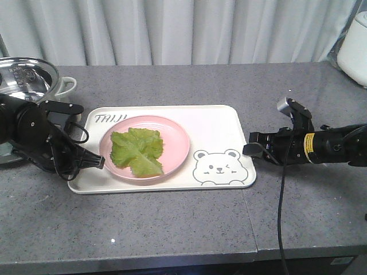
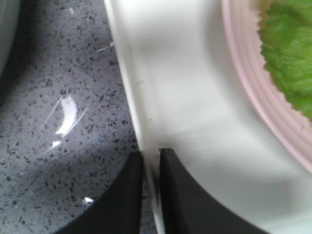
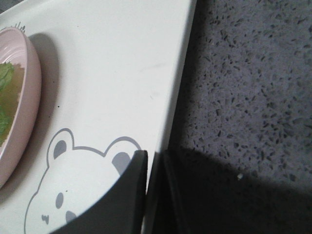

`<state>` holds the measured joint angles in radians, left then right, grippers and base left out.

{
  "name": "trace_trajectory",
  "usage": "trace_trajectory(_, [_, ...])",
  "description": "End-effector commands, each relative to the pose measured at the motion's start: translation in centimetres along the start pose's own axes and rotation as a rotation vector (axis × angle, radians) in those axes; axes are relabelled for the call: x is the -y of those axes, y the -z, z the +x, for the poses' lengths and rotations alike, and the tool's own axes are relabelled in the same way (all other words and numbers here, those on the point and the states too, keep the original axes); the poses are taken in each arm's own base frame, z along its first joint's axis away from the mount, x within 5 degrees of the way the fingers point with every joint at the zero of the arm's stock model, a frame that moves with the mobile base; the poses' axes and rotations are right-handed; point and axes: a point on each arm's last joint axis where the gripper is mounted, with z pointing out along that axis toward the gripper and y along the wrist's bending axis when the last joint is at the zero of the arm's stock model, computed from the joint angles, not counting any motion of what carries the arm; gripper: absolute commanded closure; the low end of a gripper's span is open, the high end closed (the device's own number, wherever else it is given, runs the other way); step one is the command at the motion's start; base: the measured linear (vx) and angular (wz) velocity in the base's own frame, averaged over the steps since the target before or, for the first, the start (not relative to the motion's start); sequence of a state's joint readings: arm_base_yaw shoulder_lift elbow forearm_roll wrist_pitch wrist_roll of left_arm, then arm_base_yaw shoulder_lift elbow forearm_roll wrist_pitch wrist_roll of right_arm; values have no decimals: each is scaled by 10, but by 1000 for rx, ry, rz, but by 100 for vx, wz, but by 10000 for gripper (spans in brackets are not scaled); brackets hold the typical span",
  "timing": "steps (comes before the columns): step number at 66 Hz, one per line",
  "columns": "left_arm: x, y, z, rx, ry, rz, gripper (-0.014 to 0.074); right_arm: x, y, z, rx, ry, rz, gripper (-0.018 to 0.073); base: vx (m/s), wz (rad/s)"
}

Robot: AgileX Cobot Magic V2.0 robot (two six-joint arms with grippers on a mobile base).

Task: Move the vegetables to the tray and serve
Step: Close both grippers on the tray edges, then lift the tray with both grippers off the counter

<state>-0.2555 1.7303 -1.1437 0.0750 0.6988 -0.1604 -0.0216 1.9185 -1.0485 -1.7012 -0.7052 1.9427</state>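
While both arms lie low over the counter [image 1: 172,223] [image 2: 63,73] [image 3: 253,73], left pincer [image 1: 98,163] [image 2: 150,158] sits pinched narrow on the tray [image 1: 212,123] [image 2: 185,97] [image 3: 122,63] rim at its left short edge: one black finger [image 2: 124,195] outside over the speckled counter, the other inside on the tray floor, rim running up through the slim gap between them. Just past the inner finger is bare cream tray, then the pink plate [image 1: 179,137] [image 2: 253,87] [image 3: 29,87], its rim near the pincer but not touching it. Lettuce leaf [image 1: 137,150] [image 2: 287,58] [image 3: 3,75] lies inside that plate, green and crinkly, so it is on the tray via the plate, between the two pincers and closer to the left one. Right pincer [image 1: 248,150] [image 3: 153,157] is in the same state on the opposite short edge: jaws nearly together across the rim, inner finger [image 3: 129,195] overlapping an ear of the grey bear drawing [image 1: 217,166] [image 3: 73,185], outer finger over the counter in shadow. Beyond the bear from this pincer: plate edge, with a sliver of leaf showing in the right wrist view. The tray is resting on the counter. Further out behind the left pincer: a steel pot [image 1: 23,74]. Far behind the right one: a white appliance [image 1: 356,43] at the counter's corner. Pale curtain [image 1: 172,28] backs everything.
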Motion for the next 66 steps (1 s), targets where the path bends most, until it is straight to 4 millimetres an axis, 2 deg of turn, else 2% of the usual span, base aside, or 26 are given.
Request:
trace_trajectory(1, [17,7,-4,41,24,94,603,-19,-2,7,-70,72,-87,564,0,0])
trace_trajectory(16, [20,11,-6,69,36,125,603,-23,5,2,-40,89,-68,564,0,0])
trace_trajectory(35, [27,28,-10,142,39,220,603,-31,15,-5,3,118,-49,564,0,0])
trace_trajectory(66, [27,57,-15,260,53,249,603,-51,39,-17,86,172,-36,564,0,0])
